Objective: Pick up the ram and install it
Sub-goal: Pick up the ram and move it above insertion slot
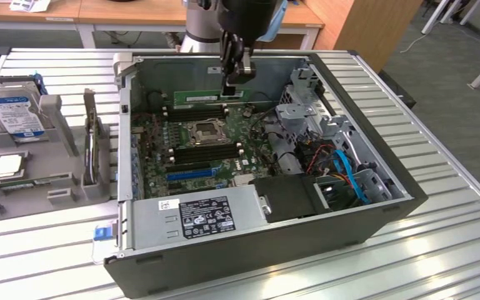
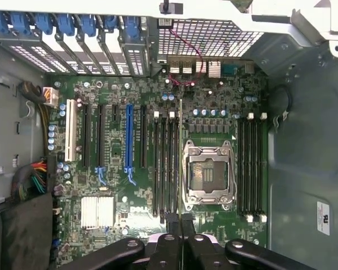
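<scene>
While it hung above the slots (image 1: 194, 113): ram (image 1: 197, 98) was edge-down, likely to match 1 slot
End effector (image 1: 234, 87): pinched narrow on ram's top edge

light: bright, even | glare: table (image 1: 40, 250) slats | shadow: inside case (image 1: 249, 256)
</scene>
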`<state>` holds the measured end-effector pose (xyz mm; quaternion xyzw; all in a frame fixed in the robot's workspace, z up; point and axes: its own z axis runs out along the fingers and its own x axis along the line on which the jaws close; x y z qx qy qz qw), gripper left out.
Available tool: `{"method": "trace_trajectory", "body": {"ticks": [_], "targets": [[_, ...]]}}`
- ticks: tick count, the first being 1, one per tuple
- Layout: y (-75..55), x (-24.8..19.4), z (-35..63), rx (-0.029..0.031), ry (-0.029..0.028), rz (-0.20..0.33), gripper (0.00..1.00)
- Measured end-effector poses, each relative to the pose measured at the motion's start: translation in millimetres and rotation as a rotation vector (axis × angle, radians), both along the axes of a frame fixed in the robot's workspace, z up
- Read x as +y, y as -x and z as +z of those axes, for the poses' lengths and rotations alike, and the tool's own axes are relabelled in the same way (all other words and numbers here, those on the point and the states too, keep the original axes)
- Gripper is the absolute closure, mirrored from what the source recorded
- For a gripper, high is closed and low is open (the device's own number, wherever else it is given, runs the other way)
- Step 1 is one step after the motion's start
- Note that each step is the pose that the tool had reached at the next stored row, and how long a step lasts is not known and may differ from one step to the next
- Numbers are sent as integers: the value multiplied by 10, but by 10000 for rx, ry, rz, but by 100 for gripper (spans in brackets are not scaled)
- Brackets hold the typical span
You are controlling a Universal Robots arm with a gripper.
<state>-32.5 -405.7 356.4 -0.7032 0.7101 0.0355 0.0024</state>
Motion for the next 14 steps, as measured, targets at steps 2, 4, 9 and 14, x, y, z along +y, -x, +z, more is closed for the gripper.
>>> {"method": "trace_trajectory", "body": {"ticks": [2, 4, 9, 14], "targets": [[0, 0, -26, 0, -1, 0, 88], [0, 0, -51, 1, -2, 0, 88], [0, 0, -79, 1, 1, 0, 88], [-1, -10, -80, 0, -2, 1, 88]]}}
